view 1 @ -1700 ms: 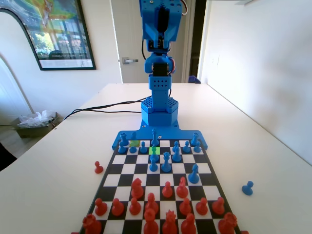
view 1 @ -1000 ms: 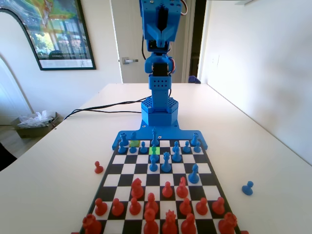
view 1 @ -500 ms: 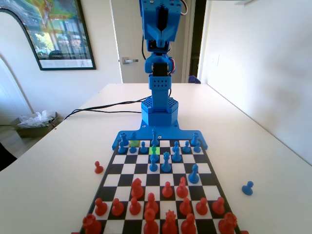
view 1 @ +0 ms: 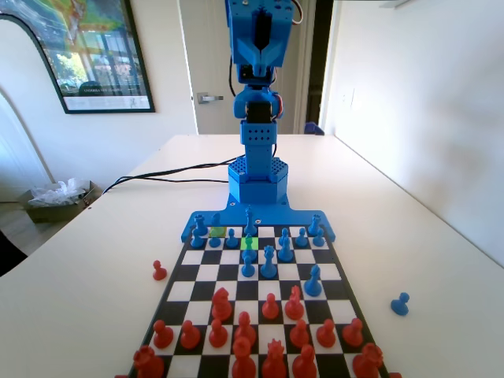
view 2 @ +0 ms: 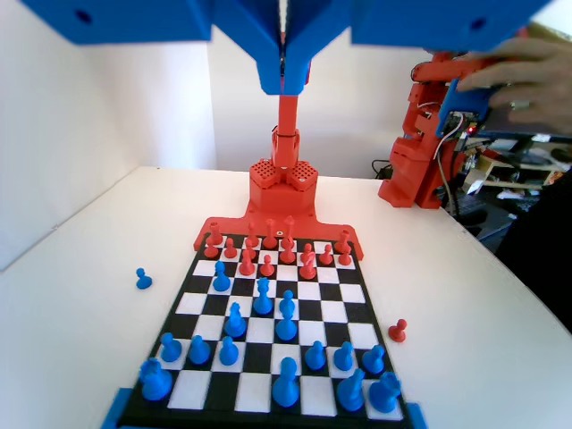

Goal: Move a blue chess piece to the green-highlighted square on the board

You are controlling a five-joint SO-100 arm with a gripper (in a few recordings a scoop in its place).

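— Where do we see the green-highlighted square (view 1: 249,243)?
— In the fixed view, second row of the board (view 1: 339,272) from the arm, well below our raised gripper (view 2: 284,82).
— And the jaws?
— Pressed together, holding nothing.

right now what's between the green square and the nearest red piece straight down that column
In the fixed view, two blue pieces stand in that column in front of the green square; past them the squares are bare up to the red piece.
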